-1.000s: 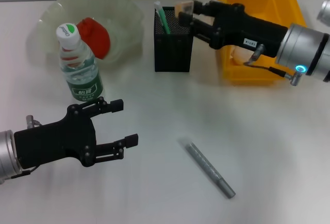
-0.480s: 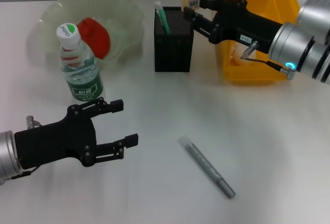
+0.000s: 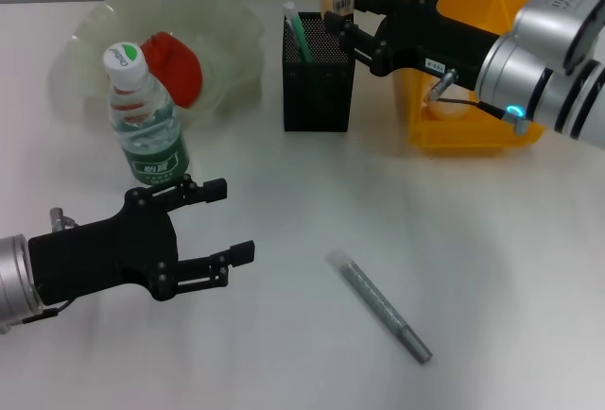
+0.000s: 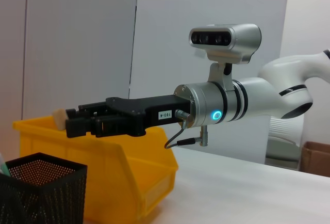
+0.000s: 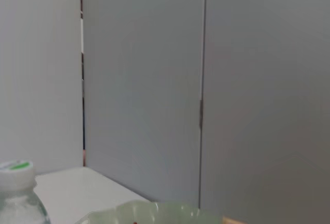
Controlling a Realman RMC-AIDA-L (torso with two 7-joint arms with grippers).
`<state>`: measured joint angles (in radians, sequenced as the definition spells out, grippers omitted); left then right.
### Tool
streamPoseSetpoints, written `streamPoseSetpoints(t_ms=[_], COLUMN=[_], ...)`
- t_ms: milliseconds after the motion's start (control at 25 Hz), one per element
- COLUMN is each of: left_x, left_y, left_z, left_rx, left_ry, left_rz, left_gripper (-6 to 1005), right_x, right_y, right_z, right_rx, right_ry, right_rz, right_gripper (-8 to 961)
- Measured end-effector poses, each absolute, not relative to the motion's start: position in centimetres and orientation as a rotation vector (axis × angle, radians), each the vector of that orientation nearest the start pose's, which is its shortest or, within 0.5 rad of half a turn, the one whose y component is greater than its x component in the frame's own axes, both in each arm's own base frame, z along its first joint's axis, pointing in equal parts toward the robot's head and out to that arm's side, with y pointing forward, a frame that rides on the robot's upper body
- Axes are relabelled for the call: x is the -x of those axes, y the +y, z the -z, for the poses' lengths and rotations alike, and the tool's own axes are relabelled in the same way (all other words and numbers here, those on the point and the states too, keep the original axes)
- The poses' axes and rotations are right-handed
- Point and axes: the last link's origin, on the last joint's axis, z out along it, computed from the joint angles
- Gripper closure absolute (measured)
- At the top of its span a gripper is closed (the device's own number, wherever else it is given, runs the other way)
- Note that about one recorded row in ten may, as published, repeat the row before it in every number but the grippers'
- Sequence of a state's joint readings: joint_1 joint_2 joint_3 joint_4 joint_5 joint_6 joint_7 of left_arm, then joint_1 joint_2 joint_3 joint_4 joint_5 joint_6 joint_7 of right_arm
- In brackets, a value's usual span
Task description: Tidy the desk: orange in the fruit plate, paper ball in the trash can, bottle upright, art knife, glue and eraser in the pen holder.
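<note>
My right gripper (image 3: pixel 338 15) is black, with long angular fingers and a small white label with dark print on its side. Behind it comes a silver, round wrist with black rings and one small light that glows blue-green. A thin black cable makes a loop under this wrist to a little metal plug. On top of the wrist sits a silver camera housing with dark lenses. My left gripper (image 3: pixel 232 221) is also black, with visible screws, on a silver cuff.

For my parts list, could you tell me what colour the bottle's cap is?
White with a small green mark; the bottle cap shows best in the head view.
</note>
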<state>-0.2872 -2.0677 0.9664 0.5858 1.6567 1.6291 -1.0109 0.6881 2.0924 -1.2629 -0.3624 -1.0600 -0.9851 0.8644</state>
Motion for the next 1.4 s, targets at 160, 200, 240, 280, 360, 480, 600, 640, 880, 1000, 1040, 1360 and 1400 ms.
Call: streamPoseSetpoints(t_ms=[160, 200, 240, 280, 360, 480, 600, 640, 880, 1000, 1040, 1360, 1400], left_x=[28.91, 28.90, 28.89, 28.89, 28.88, 28.88, 28.77, 28.77, 28.72, 28.68, 28.67, 28.67, 28.67], left_y=[25.80, 25.81, 25.83, 25.83, 25.84, 25.86, 26.07, 26.07, 26.25, 26.32, 26.33, 26.36, 26.36], left_z=[1.81, 1.81, 1.81, 1.81, 1.80, 1.80, 1.82, 1.82, 1.85, 1.84, 1.84, 1.86, 1.86], left_rx=[2.690, 2.690, 2.690, 2.690, 2.690, 2.689, 2.690, 2.690, 2.690, 2.690, 2.690, 2.691, 2.691], left_ry=[-0.365, -0.364, -0.364, -0.364, -0.364, -0.363, -0.358, -0.358, -0.354, -0.352, -0.352, -0.351, -0.351], left_rz=[0.883, 0.883, 0.883, 0.883, 0.883, 0.883, 0.879, 0.879, 0.873, 0.874, 0.873, 0.871, 0.870], left_gripper=[180, 180, 180, 180, 180, 180, 180, 180, 180, 180, 180, 180, 180], right_x=[-20.26, -20.25, -20.20, -20.15, -20.08, -20.00, -19.91, -19.89, -19.66, -19.75, -19.78, -19.78, -19.78], right_y=[40.43, 40.47, 40.53, 40.57, 40.62, 40.66, 40.71, 40.72, 40.86, 40.96, 41.00, 41.02, 41.02], right_z=[6.29, 6.38, 6.44, 6.48, 6.49, 6.49, 6.45, 6.45, 6.53, 6.56, 6.56, 6.57, 6.57], right_rx=[2.382, 2.385, 2.387, 2.388, 2.389, 2.389, 2.389, 2.389, 2.392, 2.389, 2.387, 2.386, 2.386], right_ry=[0.340, 0.339, 0.338, 0.338, 0.340, 0.341, 0.338, 0.337, 0.334, 0.340, 0.342, 0.343, 0.343], right_rz=[-0.717, -0.708, -0.702, -0.700, -0.701, -0.703, -0.705, -0.705, -0.704, -0.694, -0.690, -0.689, -0.689], right_gripper=[534, 535, 535, 535, 536, 537, 536, 535, 531, 523, 520, 465, 464])
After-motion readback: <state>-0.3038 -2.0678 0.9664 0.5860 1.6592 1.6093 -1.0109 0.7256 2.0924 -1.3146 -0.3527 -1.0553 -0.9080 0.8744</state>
